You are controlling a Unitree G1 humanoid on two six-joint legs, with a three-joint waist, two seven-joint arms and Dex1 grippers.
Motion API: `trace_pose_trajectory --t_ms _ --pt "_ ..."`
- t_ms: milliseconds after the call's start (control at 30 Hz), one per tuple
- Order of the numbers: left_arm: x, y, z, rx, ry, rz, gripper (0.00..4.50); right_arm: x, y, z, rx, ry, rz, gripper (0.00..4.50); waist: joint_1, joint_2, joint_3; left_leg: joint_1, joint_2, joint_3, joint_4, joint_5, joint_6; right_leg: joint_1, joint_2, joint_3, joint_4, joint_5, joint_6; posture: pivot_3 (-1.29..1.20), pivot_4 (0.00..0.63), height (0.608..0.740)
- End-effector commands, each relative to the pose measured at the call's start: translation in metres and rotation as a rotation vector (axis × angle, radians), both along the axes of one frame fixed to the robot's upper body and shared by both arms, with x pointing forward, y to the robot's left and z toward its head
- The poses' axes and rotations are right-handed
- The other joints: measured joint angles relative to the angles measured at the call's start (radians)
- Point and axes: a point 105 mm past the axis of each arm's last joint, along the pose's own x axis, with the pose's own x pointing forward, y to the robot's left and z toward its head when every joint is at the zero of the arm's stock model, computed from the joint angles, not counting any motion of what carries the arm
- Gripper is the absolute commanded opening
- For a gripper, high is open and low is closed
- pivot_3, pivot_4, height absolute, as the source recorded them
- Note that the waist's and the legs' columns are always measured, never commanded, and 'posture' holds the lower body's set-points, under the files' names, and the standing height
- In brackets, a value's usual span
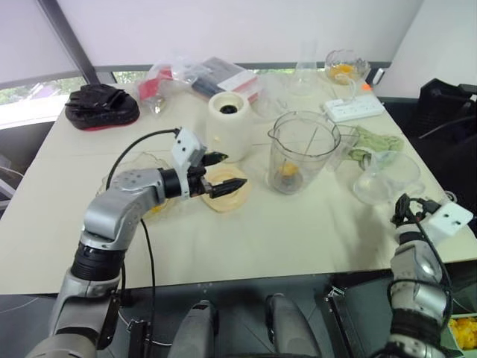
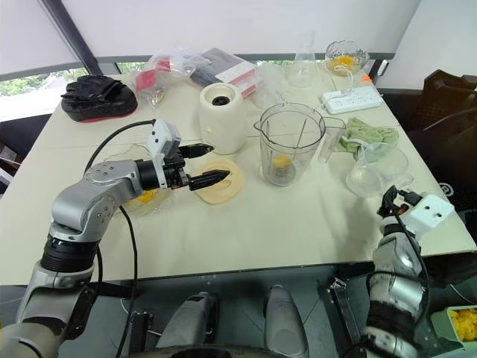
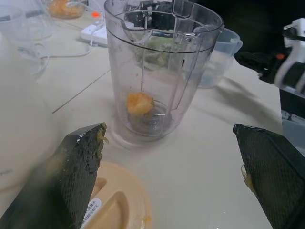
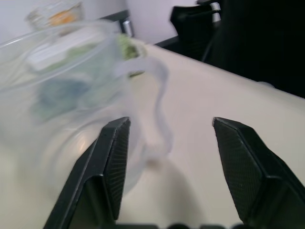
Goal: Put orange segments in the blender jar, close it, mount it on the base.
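Cream table (image 1: 298, 231) seen from the robot's head. The blender jar (image 1: 302, 153), clear and lidless, stands upright near the table's middle, apart from the base (image 1: 227, 125), which sits just to its left and slightly farther back, its dark socket facing up. One of the orange segments (image 3: 139, 103) lies at the jar's bottom beside the blade; more orange flesh fills a small glass bowl (image 1: 344, 68) at the far right edge. A flat cream round lid (image 1: 227, 190) lies on the table in front of the base. The left end effector (image 1: 220, 174) hovers over this lid, pointing toward the jar, its two black fingers (image 3: 78, 171) spread wide and holding nothing, with bits of pulp stuck to the pads. The right end effector (image 4: 167, 162) is at the table's right edge, fingers well parted and empty, facing a clear handled cup (image 1: 384, 177) lying near a green cloth (image 1: 373, 142). A white power strip (image 1: 354, 109) lies behind the jar.
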Motion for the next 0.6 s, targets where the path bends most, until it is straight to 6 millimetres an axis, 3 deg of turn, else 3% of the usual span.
trace_pose_trajectory --t_ms 33,133,233,367,467,600 --pt "0.003 0.002 0.008 0.007 -0.037 -0.009 4.48 -0.014 0.008 0.026 -0.030 -0.018 0.020 2.85 0.000 0.000 0.000 0.000 0.000 0.000 0.000 0.000 0.000 0.000 0.000 0.000 0.000 0.000 0.000 0.00 0.150 0.740" --pt "0.009 0.005 0.009 0.040 -0.034 -0.020 4.48 -0.023 0.030 0.042 -0.186 0.062 0.190 2.85 -0.001 0.000 0.000 0.000 0.000 0.000 0.001 0.000 0.000 0.000 0.000 0.000 0.000 -0.001 -0.002 0.00 0.150 0.740" --pt "0.012 0.010 0.008 0.074 -0.019 -0.038 4.48 -0.029 0.041 0.055 -0.218 0.102 0.305 2.85 -0.003 0.000 0.000 0.000 0.000 0.000 0.001 0.000 0.000 0.001 0.000 0.000 0.000 -0.002 -0.003 0.00 0.150 0.740" --pt "0.018 0.018 0.002 0.182 0.004 -0.084 4.48 -0.038 0.065 0.071 -0.328 0.249 0.605 2.85 0.001 0.000 0.000 0.000 0.000 0.000 0.001 0.000 0.000 0.001 0.000 0.000 0.000 -0.002 -0.003 0.00 0.150 0.740" --pt "0.022 0.025 -0.006 0.278 0.000 -0.126 4.48 -0.039 0.080 0.081 -0.359 0.309 0.748 2.85 0.000 -0.002 0.001 0.000 0.000 0.000 0.001 0.000 0.000 0.001 0.000 0.000 -0.001 -0.002 -0.003 0.00 0.150 0.740" --pt "0.032 0.033 -0.021 0.387 0.022 -0.179 4.48 -0.034 0.115 0.103 -0.425 0.315 0.968 2.85 0.001 -0.003 0.001 -0.001 0.000 0.000 0.002 0.000 0.000 0.001 0.000 -0.001 -0.002 -0.002 -0.003 0.00 0.150 0.740"
